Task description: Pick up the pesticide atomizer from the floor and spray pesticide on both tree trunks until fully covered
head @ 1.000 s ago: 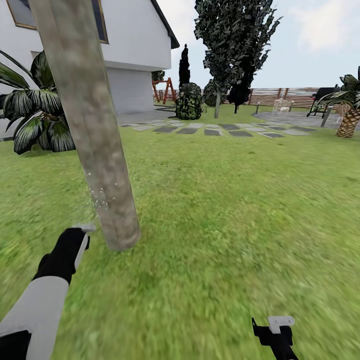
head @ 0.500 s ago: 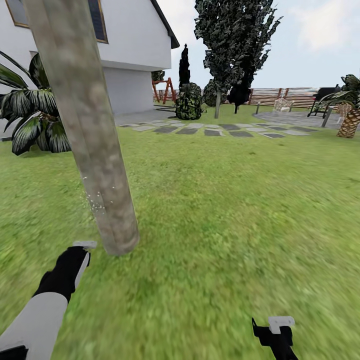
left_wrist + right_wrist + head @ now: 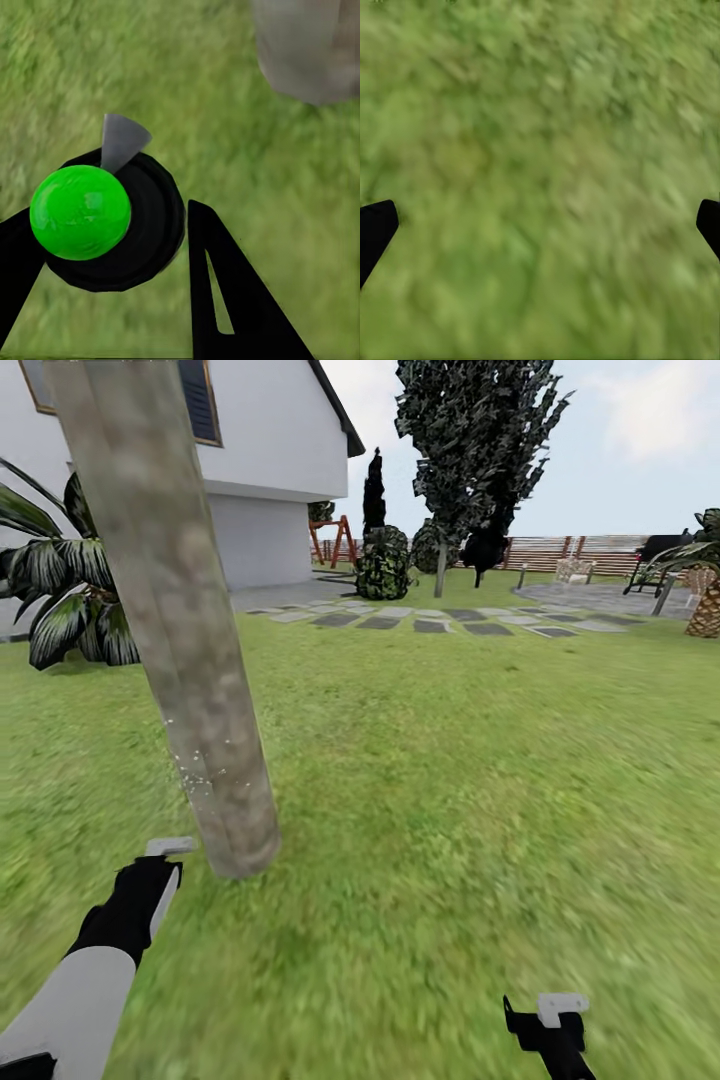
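Pesticide atomizer [image 3: 97, 217] sits in the left claw [image 3: 105, 285]: wrist view shows a black round body w/ bright green cap and a grey nozzle tab, black fingers [image 3: 225, 292] on either side, clamped on it. In head view the left claw [image 3: 150, 875] is low, just beside the base of the near tree trunk [image 3: 175, 620], the grey nozzle tip pointing toward the bark. Faint white specks show on the lower trunk, prob. spray droplets, so judged step = spraying tree no. 1, low section; upper trunk looks bare of specks, coverage likely far from done. Next move prob. calls for sweeping the nozzle up along the trunk and around its other sides, which means shifting the base too. Right claw [image 3: 550, 1025] hangs low over the grass [image 3: 470, 780], fingers wide apart in its wrist view, nothing between them. Second tree [image 3: 470, 450] stands well apart, past the stepping stones [image 3: 430, 622], near the wooden fence [image 3: 560, 550]. Around: white house [image 3: 260, 460], broad-leaf plant [image 3: 60, 590] left of trunk, palm [image 3: 705, 610] far right. Lawn toward the far tree looks open; trunk itself is the main bump risk for the left arm.
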